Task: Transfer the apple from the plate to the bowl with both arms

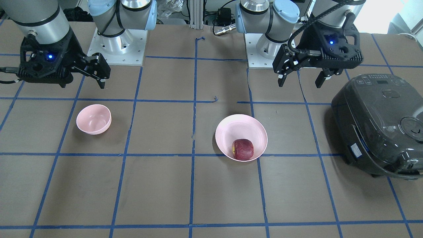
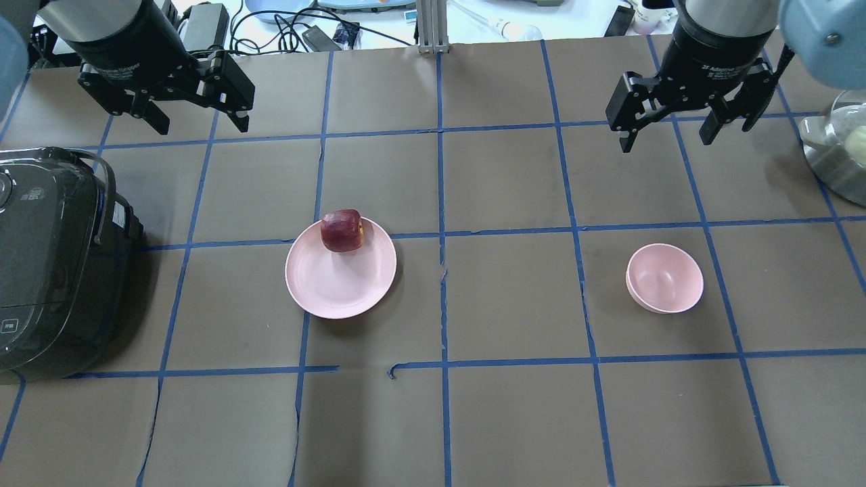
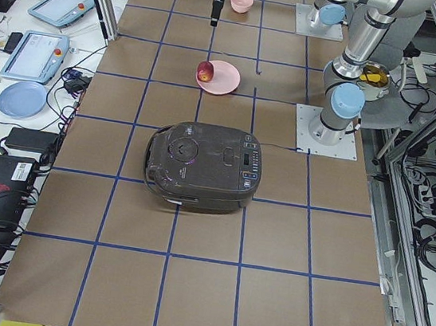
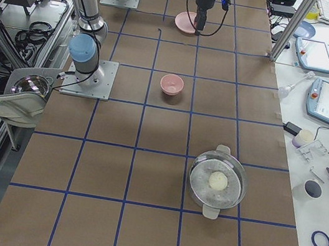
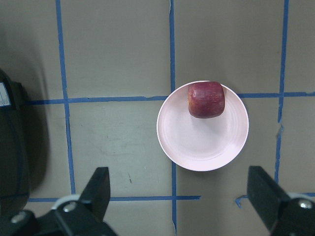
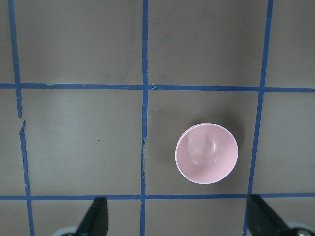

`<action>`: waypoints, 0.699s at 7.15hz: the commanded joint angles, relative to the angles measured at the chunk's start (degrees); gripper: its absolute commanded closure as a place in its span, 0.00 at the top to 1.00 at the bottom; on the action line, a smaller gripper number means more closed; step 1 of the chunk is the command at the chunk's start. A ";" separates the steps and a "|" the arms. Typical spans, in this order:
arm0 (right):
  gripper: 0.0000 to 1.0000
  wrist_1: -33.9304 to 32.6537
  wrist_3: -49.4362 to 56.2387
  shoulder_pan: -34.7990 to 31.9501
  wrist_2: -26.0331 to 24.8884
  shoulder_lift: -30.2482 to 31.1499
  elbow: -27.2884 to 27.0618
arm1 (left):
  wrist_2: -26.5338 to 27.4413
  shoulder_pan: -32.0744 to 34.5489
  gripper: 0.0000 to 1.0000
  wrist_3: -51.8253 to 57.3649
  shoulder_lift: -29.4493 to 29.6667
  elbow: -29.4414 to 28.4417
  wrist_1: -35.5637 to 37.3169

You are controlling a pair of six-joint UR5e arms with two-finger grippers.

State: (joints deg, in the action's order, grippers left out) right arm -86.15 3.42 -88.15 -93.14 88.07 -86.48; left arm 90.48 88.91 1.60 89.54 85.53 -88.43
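Note:
The dark red apple lies at the far rim of the wide pink plate, left of the table's middle. It also shows in the left wrist view on the plate. The small deep pink bowl stands empty on the right, and also shows in the right wrist view. My left gripper hangs open and empty, high above the table beyond the plate. My right gripper hangs open and empty, high beyond the bowl.
A dark grey rice cooker with its lid shut stands at the table's left end, left of the plate. A steel pot holding a pale round thing sits at the right edge. Blue tape lines grid the brown table.

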 commanded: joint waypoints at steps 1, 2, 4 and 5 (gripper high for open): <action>1.00 -0.24 0.01 0.00 -0.29 0.00 0.00 | 0.05 -0.05 1.00 -0.02 0.20 -0.02 0.10; 1.00 0.01 -0.07 0.00 -0.29 0.00 0.00 | 0.05 -0.05 1.00 0.07 0.20 -0.02 0.10; 1.00 0.54 -0.08 0.00 -0.29 0.09 0.00 | 0.14 -0.05 1.00 0.07 0.29 -0.02 0.19; 1.00 0.19 -0.16 0.00 -0.29 0.09 0.00 | 0.14 -0.05 1.00 0.07 0.38 -0.02 0.27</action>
State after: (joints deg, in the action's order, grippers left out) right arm -85.79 3.32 -88.15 -93.43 88.14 -86.48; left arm 90.59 88.85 1.67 89.82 85.52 -88.25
